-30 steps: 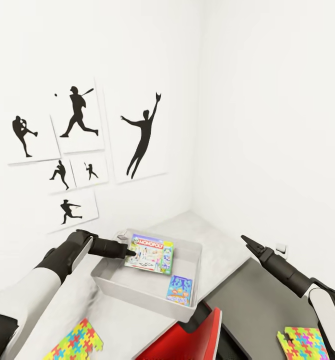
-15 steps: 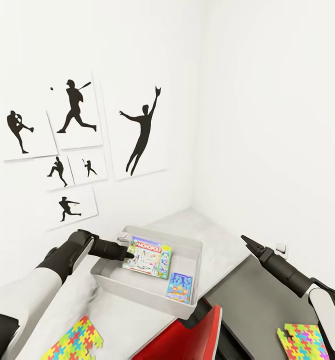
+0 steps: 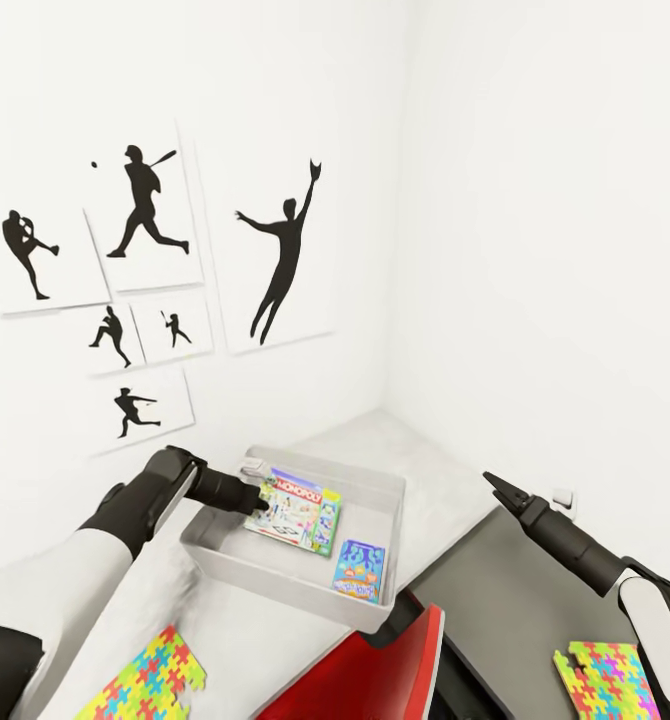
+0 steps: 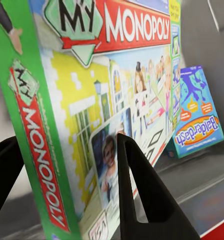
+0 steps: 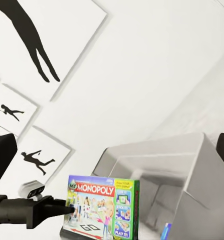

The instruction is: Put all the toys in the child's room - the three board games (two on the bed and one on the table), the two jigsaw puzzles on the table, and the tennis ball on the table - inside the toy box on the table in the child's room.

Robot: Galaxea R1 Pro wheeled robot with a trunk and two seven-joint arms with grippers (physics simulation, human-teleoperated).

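Note:
The light grey toy box (image 3: pixel 275 575) sits on the table's light wing (image 3: pixel 425 470). My left gripper (image 3: pixel 260 505) is shut on the edge of the white-green Monopoly board game (image 3: pixel 300 510) and holds it tilted inside the box. In the left wrist view both fingers (image 4: pixel 142 190) clamp that game (image 4: pixel 117 75), with the blue board game (image 4: pixel 199 120) lying behind it. The blue game (image 3: pixel 360 572) rests on the box floor. One jigsaw puzzle (image 3: pixel 150 680) lies on the light wing, another (image 3: pixel 605 680) on the dark wing. My right gripper (image 3: pixel 497 486) hovers open and empty over the dark wing.
A red chair back (image 3: pixel 375 670) stands close in front, between the two wings. The dark grey wing (image 3: pixel 515 600) runs to the right. White walls meet in a corner behind the box, and black sports silhouettes (image 3: pixel 280 260) hang on the left wall. The right wrist view shows the box (image 5: pixel 192 170) and the Monopoly game (image 5: pixel 101 207).
The whole head view has shifted, so the camera moved. Relative to the toy box, my left gripper has brought the Monopoly game slightly lower. The right arm has held still.

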